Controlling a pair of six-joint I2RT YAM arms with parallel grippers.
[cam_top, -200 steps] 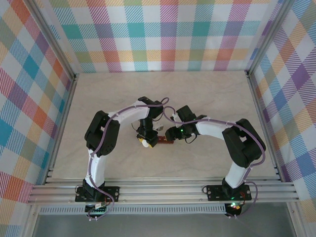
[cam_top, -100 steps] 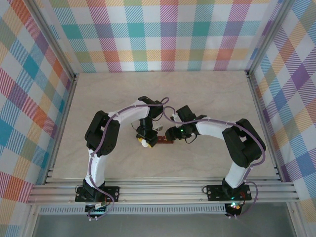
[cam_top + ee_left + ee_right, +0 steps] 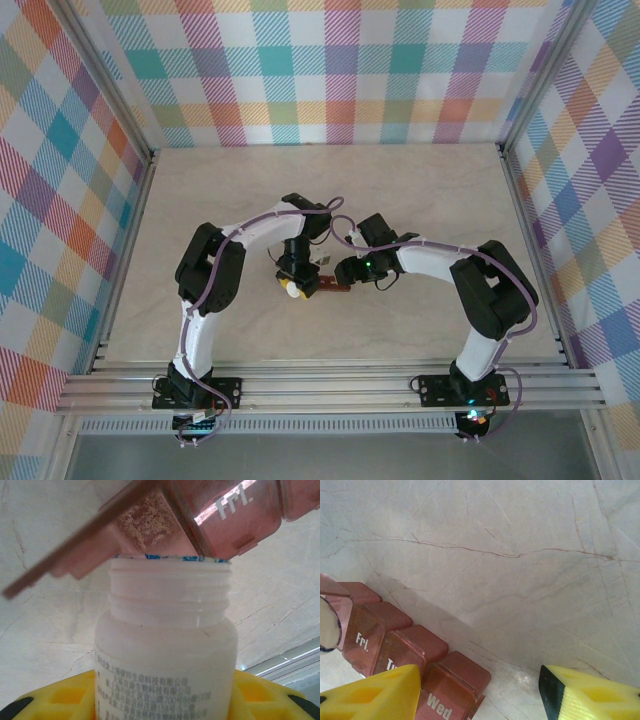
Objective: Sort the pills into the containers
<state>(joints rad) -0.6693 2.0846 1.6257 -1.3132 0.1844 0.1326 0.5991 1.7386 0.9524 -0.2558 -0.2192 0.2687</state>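
Observation:
My left gripper (image 3: 296,279) is shut on a small white bottle (image 3: 165,645), gripped by its body between the yellow fingers (image 3: 55,700). The bottle's open mouth is tilted against the dark red-brown containers (image 3: 235,515), whose end compartment has its lid (image 3: 75,560) flipped open. In the top view the containers (image 3: 334,288) lie between both grippers. My right gripper (image 3: 480,695) is open, its left finger (image 3: 375,695) over the "Wed" end of the containers (image 3: 405,645), its right finger over bare table. No pills are visible; the bottle's contents are hidden.
The marble-patterned table (image 3: 420,200) is ringed by checked fabric walls (image 3: 330,70) and an aluminium rail (image 3: 330,380) at the near edge. Both arms (image 3: 440,265) bend toward the middle, wrists close together.
Almost nothing differs; the left arm's elbow has shifted very slightly while both grippers, bottle and containers stay where they were.

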